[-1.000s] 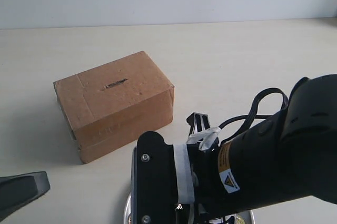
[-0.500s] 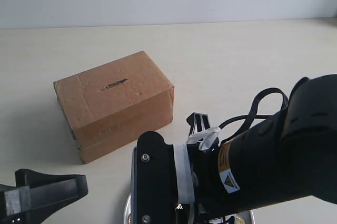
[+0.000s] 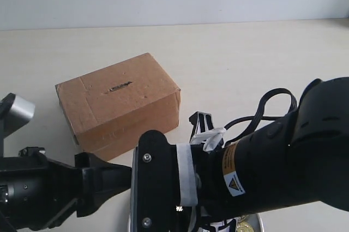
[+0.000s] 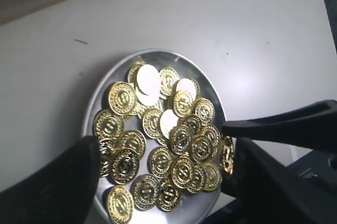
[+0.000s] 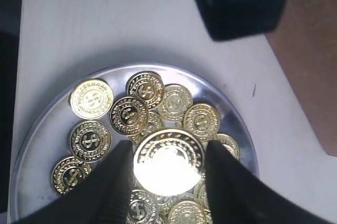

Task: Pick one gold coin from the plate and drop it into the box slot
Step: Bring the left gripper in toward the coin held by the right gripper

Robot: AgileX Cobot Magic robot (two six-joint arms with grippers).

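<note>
Already the right gripper [image 5: 168, 167] pinches one gold coin [image 5: 169, 161] just above the plate [image 5: 235, 112], the left gripper [image 4: 160, 182] gapes empty nearby, and the box [image 3: 117, 109] with its slot [image 3: 120, 86] still waits.

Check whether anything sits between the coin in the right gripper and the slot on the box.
No. The open left gripper sits beside the plate, in front of the box. The slot on top is uncovered, so a lifted coin would probably clear it.
</note>
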